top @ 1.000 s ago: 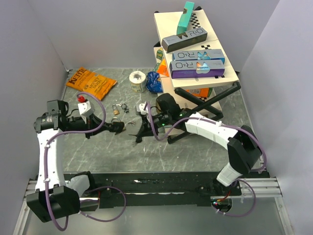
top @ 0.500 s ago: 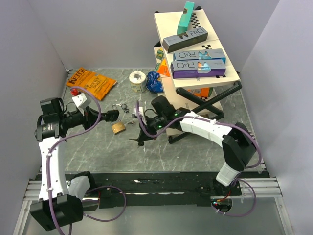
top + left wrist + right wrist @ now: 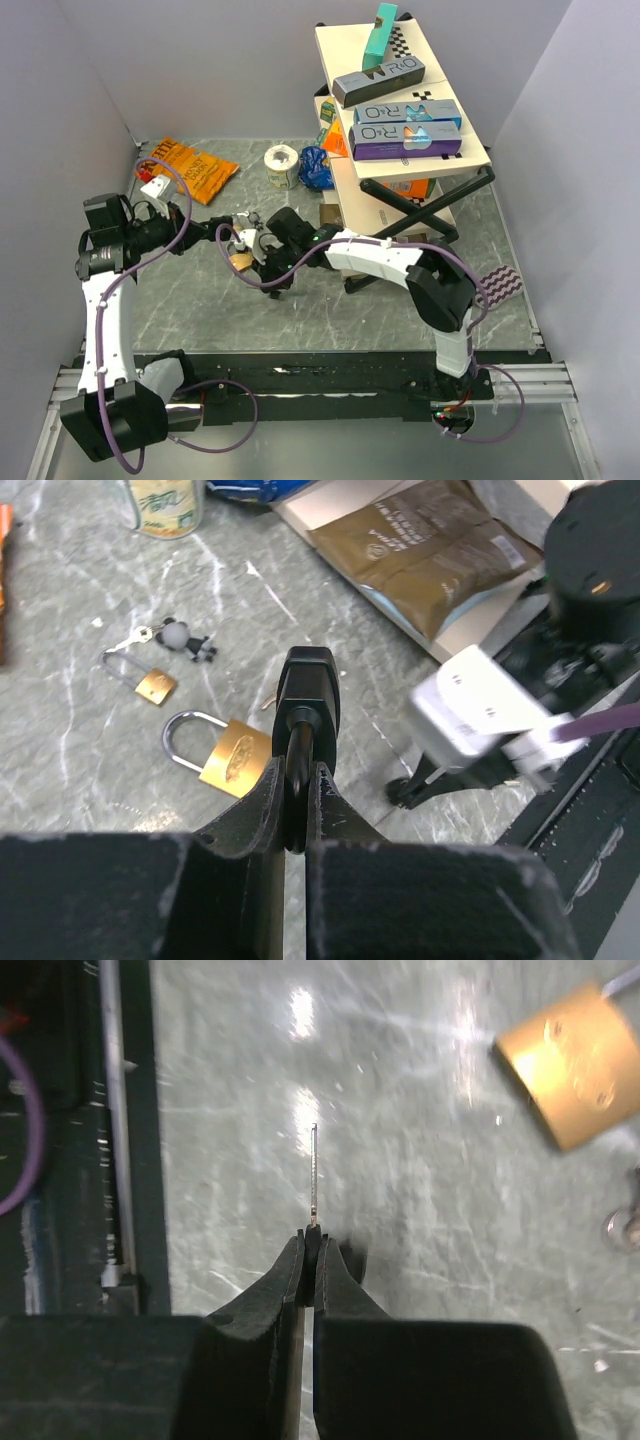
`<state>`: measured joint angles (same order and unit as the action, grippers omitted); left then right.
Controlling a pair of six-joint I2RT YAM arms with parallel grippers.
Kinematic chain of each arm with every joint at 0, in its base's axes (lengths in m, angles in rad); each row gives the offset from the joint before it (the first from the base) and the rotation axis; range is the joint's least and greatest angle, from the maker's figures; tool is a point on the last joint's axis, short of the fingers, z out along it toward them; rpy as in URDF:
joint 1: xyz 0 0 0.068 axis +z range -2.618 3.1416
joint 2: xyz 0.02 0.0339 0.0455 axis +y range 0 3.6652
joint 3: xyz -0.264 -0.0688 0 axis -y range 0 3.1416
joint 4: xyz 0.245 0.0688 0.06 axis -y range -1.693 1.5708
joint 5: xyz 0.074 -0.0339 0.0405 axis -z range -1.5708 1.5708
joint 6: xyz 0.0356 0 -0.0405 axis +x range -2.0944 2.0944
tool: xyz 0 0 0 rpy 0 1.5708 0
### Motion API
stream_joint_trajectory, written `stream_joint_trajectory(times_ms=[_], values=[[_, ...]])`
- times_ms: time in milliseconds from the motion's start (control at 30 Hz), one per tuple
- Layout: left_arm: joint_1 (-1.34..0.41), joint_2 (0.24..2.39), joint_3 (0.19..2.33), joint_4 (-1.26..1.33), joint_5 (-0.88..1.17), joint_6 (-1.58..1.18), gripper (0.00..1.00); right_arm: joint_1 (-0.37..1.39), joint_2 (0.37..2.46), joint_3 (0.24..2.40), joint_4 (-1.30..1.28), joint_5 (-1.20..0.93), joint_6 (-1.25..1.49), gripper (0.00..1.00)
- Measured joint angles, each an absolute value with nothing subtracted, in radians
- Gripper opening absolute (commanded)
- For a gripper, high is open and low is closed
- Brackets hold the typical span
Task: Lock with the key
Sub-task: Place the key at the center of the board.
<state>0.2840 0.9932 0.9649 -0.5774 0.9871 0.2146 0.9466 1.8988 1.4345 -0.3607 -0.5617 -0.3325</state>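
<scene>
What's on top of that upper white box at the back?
On the upper white box: a teal carton and a grey Rio box. The surface beneath them is partly visible.

Two padlocks, a large padlock and a small padlock, one chip bag, one jar

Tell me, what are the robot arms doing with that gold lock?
They are trying to lock a padlock with a key. The right tool is shut on a thin key, whose blade sticks out in front. The gold padlock lies on the table, off to one side of the key, so the key is not in it yet. The left tool is shut and hovers close to the padlock without holding it.
</scene>
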Motion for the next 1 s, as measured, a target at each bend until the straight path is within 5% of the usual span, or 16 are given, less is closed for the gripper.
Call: stream_joint_trajectory(times_ms=[300, 600, 833, 1000], values=[[0.292, 1.007, 0.965, -0.58, 0.913, 0.207, 0.01, 0.941, 1.969, 1.444, -0.424, -0.5, -0.315, 0.0], [0.293, 1.078, 0.965, -0.649, 0.87, 0.273, 0.01, 0.916, 2.025, 1.492, -0.467, -0.447, -0.315, 0.13], [0.293, 1.118, 0.965, -0.757, 0.865, 0.415, 0.01, 0.903, 2.034, 1.504, -0.474, -0.429, -0.311, 0.59], [0.293, 1.13, 0.965, -0.844, 0.863, 0.545, 0.01, 0.902, 2.033, 1.504, -0.469, -0.431, -0.311, 0.72]])
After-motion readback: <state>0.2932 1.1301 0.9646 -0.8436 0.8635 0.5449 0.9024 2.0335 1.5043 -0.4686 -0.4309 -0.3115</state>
